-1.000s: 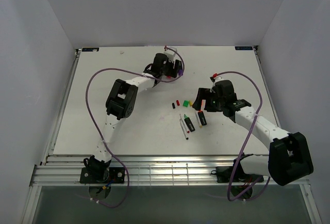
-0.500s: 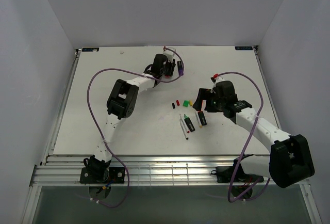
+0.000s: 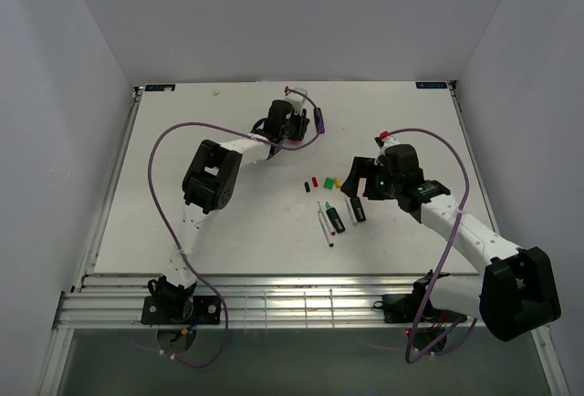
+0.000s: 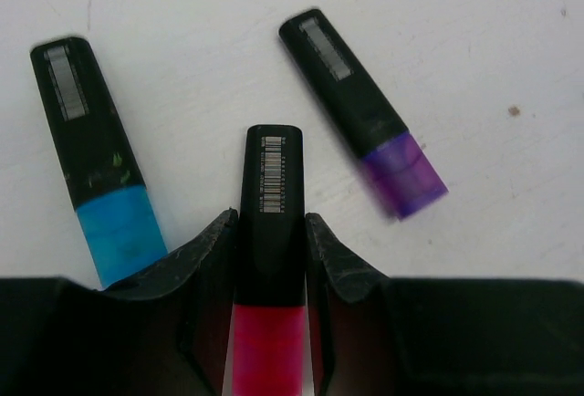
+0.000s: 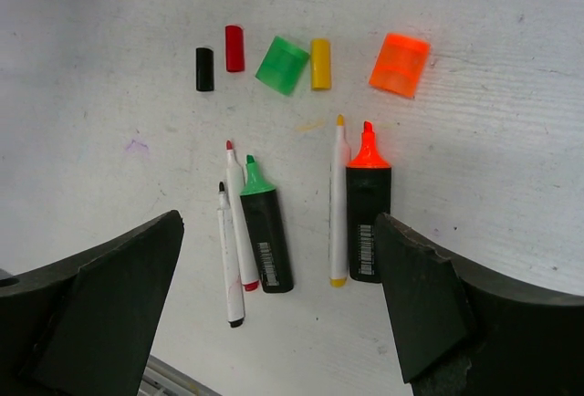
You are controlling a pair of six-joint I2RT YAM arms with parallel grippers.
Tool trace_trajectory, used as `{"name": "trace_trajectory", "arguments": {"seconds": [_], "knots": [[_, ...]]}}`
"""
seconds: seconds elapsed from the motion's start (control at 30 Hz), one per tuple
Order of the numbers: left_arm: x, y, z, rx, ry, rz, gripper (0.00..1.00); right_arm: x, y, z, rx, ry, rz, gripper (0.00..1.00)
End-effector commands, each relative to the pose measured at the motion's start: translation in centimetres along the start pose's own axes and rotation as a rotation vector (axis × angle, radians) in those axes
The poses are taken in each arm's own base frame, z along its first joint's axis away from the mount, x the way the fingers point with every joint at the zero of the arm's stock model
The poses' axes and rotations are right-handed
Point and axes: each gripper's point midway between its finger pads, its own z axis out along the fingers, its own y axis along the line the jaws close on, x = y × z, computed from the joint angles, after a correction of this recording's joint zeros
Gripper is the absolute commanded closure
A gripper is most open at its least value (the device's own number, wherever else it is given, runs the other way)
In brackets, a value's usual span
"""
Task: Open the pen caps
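In the left wrist view my left gripper (image 4: 271, 223) is shut on a stubby black marker (image 4: 272, 177), its jaws pressing the body just above the pink cap (image 4: 269, 350). A blue-capped marker (image 4: 114, 232) lies to its left and a purple-capped one (image 4: 406, 172) to its right. My right gripper (image 5: 278, 223) is open and empty above loose black (image 5: 204, 68), red (image 5: 234, 48), green (image 5: 282, 65), yellow (image 5: 320, 64) and orange (image 5: 400, 64) caps. Below them lie the uncapped green (image 5: 266, 236) and orange (image 5: 368, 223) markers and three thin white pens.
In the top view the left gripper (image 3: 290, 120) is at the far middle of the white table (image 3: 182, 223) and the right gripper (image 3: 359, 179) is right of centre. Purple cables loop over both arms. Grey walls close in the table on three sides.
The left gripper has shifted slightly toward the near edge. The right wrist has turned a little, staying over the uncapped pens.
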Motion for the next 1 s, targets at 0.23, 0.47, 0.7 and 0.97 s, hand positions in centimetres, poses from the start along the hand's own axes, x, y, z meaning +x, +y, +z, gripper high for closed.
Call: {"name": "trace_trajectory", "arguments": {"seconds": [0.23,0.47,0.7,0.97], "knots": [[-5.1,-5.2,-10.8,0.104,0.003,-0.058,1.00,1.4,1.5,-2.1,-0.083,0.032,0.024,0.10],[-6.5,-11.0,-18.7,0.257,0.009,-0.093,1.00,1.6,4.5,-3.8,-0.237,0.074,0.011,0.10],[-3.0,-14.3,-27.4,0.422,0.205,-0.363,1.00,0.9,6.7,-5.8,-0.381,0.062,-0.164,0.07],[0.0,-17.7,-35.5,0.688,0.455,-0.548,1.00,1.1,8.7,-6.8,-0.418,0.116,-0.379,0.14]]}}
